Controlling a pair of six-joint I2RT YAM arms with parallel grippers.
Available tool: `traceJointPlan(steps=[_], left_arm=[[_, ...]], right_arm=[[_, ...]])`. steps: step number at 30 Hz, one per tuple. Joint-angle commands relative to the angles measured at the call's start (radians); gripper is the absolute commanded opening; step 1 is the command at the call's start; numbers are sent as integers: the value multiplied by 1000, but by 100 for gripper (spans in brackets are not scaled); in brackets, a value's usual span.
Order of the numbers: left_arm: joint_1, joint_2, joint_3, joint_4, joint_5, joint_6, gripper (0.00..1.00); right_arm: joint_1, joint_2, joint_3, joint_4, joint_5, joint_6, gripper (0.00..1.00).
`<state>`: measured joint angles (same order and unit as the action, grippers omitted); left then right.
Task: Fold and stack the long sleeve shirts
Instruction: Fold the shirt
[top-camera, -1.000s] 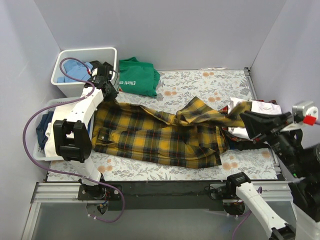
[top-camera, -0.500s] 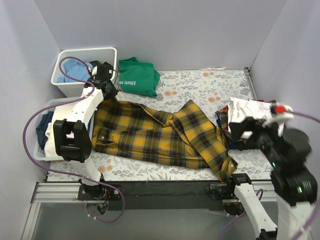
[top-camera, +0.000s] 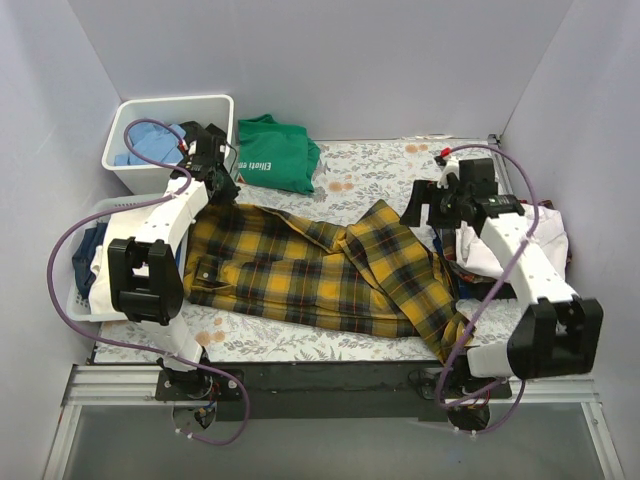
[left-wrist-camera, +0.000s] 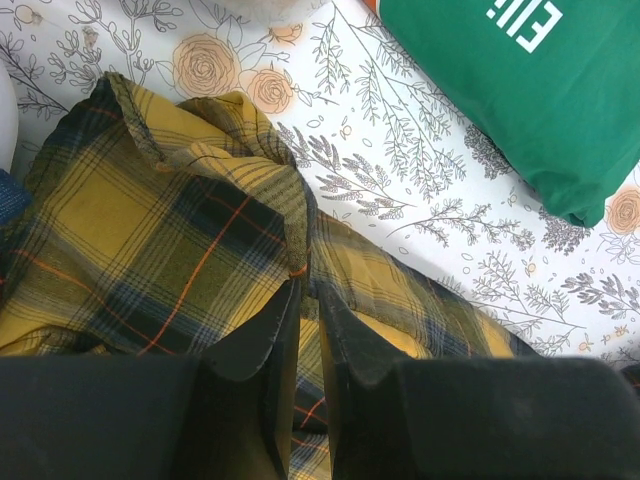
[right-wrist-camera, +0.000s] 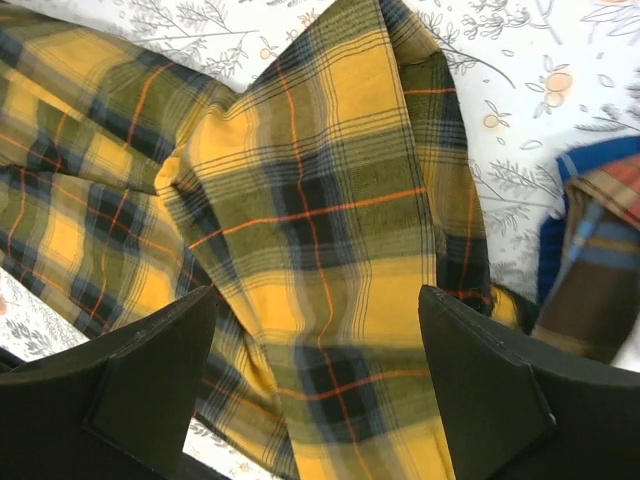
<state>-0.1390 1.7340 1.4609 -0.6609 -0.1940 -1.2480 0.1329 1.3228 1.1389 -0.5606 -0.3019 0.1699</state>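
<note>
Yellow-and-black plaid shirt (top-camera: 290, 265) lies spread across the middle of the table (top-camera: 380, 165); its sleeve was up in the air a sec ago & now lies folded over the shirt's body; right gripper (right-wrist-camera: 315, 300) has let go & hangs wide open just above that sleeve, holding nothing; left gripper (left-wrist-camera: 305, 300) is nearly closed, pinching the shirt's top edge at the far left; so I think one sleeve fold is done, more folds to go; white shirt (top-camera: 555, 228) waits by the right edge, partly under the right arm; green T-shirt (top-camera: 275, 150) sits at the back, apart.
</note>
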Motion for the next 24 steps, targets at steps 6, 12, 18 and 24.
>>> traceJointPlan(steps=[6,12,18,24], left_arm=[[6,-24,-5,3,33,9,14],[7,-24,-7,-3,34,7,14],[6,-27,-10,-9,33,9,14],[6,-24,-19,-6,37,7,14]], right_arm=[[-3,277,148,103,-88,-56,87],[-4,406,199,103,-57,-61,86],[-3,480,202,100,-78,-53,78],[-4,489,190,99,-89,-58,74]])
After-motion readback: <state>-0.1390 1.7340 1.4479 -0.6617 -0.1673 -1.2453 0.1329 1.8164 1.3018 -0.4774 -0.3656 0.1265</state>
